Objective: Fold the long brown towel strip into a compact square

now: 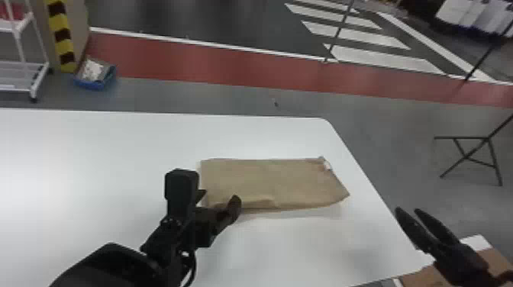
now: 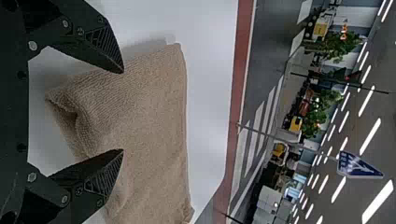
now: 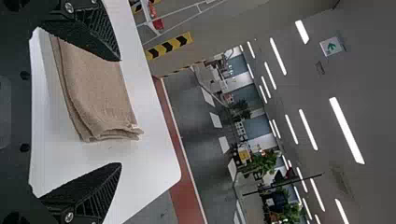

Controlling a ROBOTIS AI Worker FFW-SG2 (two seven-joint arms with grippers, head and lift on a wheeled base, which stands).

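The brown towel [image 1: 267, 183] lies on the white table as a folded, flat, roughly rectangular piece, its right end slanting to a corner. My left gripper [image 1: 219, 200] is at its near left corner, fingers apart. In the left wrist view the left gripper [image 2: 123, 111] stands open over the towel [image 2: 149, 107], whose folded end lies between and beyond the fingers. My right gripper [image 1: 406, 212] is off the table's right edge, away from the towel. The right wrist view has the right gripper [image 3: 120, 112] open, with the layered towel [image 3: 95, 88] farther off on the table.
The white table [image 1: 95, 160] extends far to the left; its right edge runs close past the towel. A brown box [image 1: 496, 259] stands under the right gripper at the lower right. Beyond the table are a blue bin [image 1: 95, 82] and a white rack [image 1: 23, 76].
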